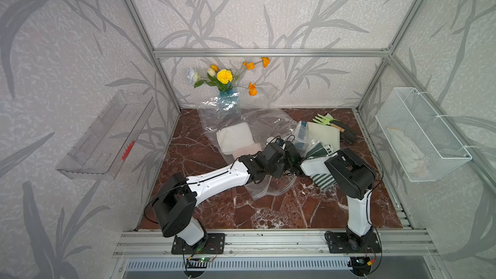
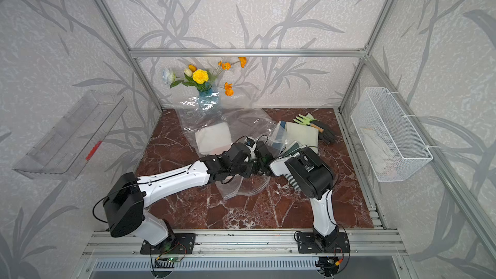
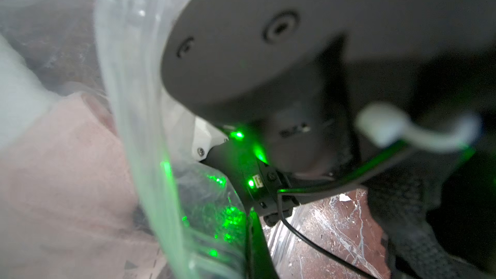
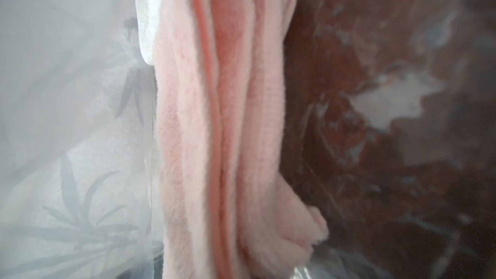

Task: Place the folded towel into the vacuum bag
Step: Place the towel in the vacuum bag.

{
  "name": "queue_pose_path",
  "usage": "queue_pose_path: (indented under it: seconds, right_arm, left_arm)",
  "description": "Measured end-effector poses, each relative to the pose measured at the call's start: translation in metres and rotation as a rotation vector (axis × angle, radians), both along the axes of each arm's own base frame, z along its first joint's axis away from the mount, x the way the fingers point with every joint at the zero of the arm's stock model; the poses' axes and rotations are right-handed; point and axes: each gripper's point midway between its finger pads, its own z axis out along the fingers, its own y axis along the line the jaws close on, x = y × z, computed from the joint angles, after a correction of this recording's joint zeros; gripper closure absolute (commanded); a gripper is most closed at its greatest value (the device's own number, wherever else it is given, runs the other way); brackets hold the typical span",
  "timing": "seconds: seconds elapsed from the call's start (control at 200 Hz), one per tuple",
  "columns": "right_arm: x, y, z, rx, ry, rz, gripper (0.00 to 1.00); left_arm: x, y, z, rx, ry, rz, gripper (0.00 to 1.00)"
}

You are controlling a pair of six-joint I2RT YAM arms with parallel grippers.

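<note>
here the vacuum bag [image 1: 257,122], a clear crinkly plastic sheet, sprawls across the middle of the red, white-veined marble bench [image 1: 268,210], its smooth banded mouth edge curving at lower centre. a square white folded towel [image 1: 234,136] shows through the film at upper centre; a pink folded towel [image 1: 247,151], plush and stacked in soft rounded layers, lies just below it, partly hidden by the left arm [image 1: 214,181]. the right arm [image 1: 349,173] reaches in from the right to meet it over the mouth. the left jaws are closed tight, on what i cannot tell; the right jaws are hidden and i cannot tell how they stand
</note>
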Motion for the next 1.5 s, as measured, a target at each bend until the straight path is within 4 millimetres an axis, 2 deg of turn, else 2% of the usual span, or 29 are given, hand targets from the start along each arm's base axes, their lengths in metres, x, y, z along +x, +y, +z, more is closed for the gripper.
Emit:
queue_pose_path:
  seconds: [0.225,0.445,0.62,0.685,0.715,0.815,0.89,0.97,1.025,1.095,1.2,1.27,1.32,1.395,1.5]
  right_arm:
    - [-0.014,0.000,-0.001,0.014,-0.006,0.092,0.99]
    - [-0.002,0.020,0.005,0.034,-0.028,0.140,0.98]
    - [-0.008,0.015,0.004,0.032,-0.030,0.192,0.97]
    - [-0.009,0.014,0.004,0.027,-0.027,0.206,0.89]
    - [-0.009,0.016,0.005,0.026,-0.025,0.207,0.82]
    - [-0.002,0.024,0.007,0.029,-0.015,0.173,0.60]
    - [0.001,0.023,0.004,0.015,-0.015,0.144,0.46]
    - [-0.002,0.017,0.005,0.000,-0.019,0.129,0.33]
    - [-0.001,0.011,0.010,-0.017,-0.038,0.105,0.25]
    - [-0.008,0.001,0.016,-0.030,-0.038,0.096,0.20]
    - [-0.023,-0.027,0.021,-0.067,-0.019,0.063,0.17]
    - [-0.034,-0.049,0.021,-0.115,-0.002,0.042,0.17]
    - [-0.041,-0.064,0.023,-0.165,0.003,0.027,0.17]
    - [-0.050,-0.084,0.031,-0.236,-0.009,0.017,0.20]
    - [-0.058,-0.115,0.053,-0.326,-0.062,-0.003,0.35]
  left_arm:
    - [-0.005,-0.004,-0.001,-0.011,0.020,-0.029,0.99]
    - [-0.003,-0.002,-0.001,-0.011,0.021,-0.023,0.93]
    - [-0.006,-0.003,-0.002,-0.008,0.025,-0.037,0.87]
    - [-0.007,-0.004,-0.002,-0.013,0.031,-0.044,0.81]
    - [-0.008,-0.005,-0.002,-0.016,0.033,-0.048,0.76]
    - [-0.010,-0.005,-0.003,-0.017,0.045,-0.054,0.55]
    - [-0.013,-0.001,-0.006,-0.025,0.080,-0.037,0.44]
    - [-0.018,0.011,-0.001,-0.050,0.099,-0.010,0.36]
    - [-0.025,0.018,0.012,-0.105,0.109,0.005,0.31]
    - [-0.028,0.033,0.036,-0.166,0.081,0.036,0.30]
    - [-0.021,0.061,0.072,-0.255,0.025,0.118,0.30]
    - [-0.013,0.080,0.085,-0.294,0.000,0.188,0.31]
    - [-0.008,0.093,0.085,-0.308,-0.002,0.243,0.31]
    - [0.000,0.114,0.072,-0.309,0.022,0.339,0.31]
    - [0.010,0.147,0.044,-0.280,0.073,0.495,0.31]
